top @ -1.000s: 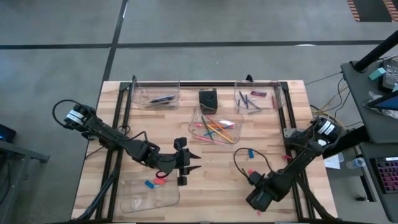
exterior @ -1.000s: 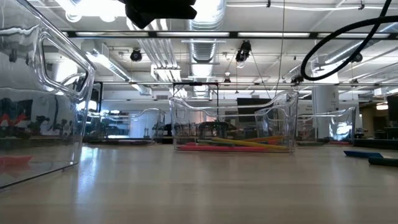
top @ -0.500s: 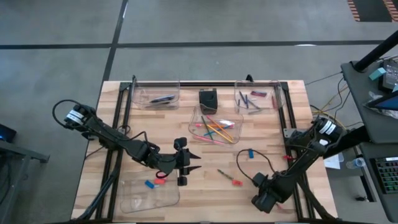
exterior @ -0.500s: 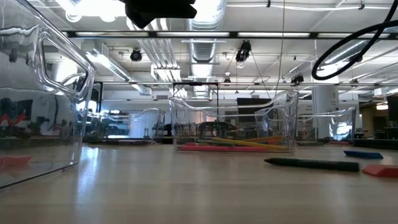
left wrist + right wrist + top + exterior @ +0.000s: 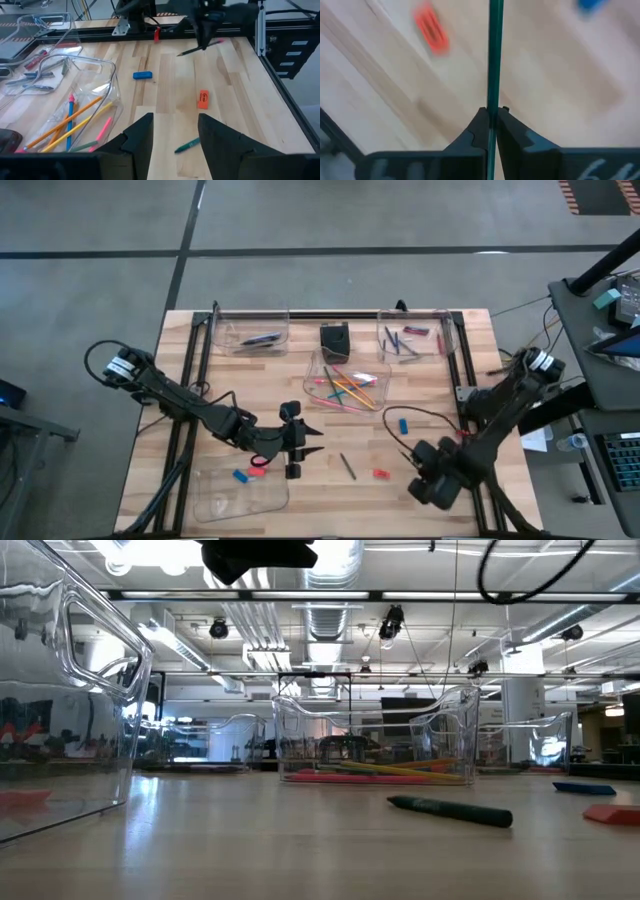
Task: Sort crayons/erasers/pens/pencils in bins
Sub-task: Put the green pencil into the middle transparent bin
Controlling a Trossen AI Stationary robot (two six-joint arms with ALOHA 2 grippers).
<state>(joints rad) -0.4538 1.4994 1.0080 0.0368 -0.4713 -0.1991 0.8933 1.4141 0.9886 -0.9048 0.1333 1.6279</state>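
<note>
Because the sorting needs each stick carried to its own tub, we see the right gripper (image 5: 491, 111) shut tight on a thin green pencil (image 5: 495, 55). It pinches the shaft between its two fingers, so the pencil sticks out on both sides of them. We judge this grip near the middle is meant to keep the pencil clear of the board during the carry, though it lets the free ends swing. In the left wrist view the same pencil slants below that gripper, lifted off the wood at the right-hand front part of the table. Beneath and beside it lie a red eraser (image 5: 380, 474) and a blue eraser (image 5: 403, 424), both loose on the board. A dark green stick (image 5: 346, 466) lies just left of the red eraser, and nothing touches any of them. The centre bin (image 5: 310, 375), where the other bright pencils already lie, sits well apart from the held pencil, farther back and toward the table's middle. We take that to be where it belongs. The left gripper (image 5: 175, 122) waits over the middle of the front half with its fingers apart and nothing between them, pointing toward the loose pieces.
</note>
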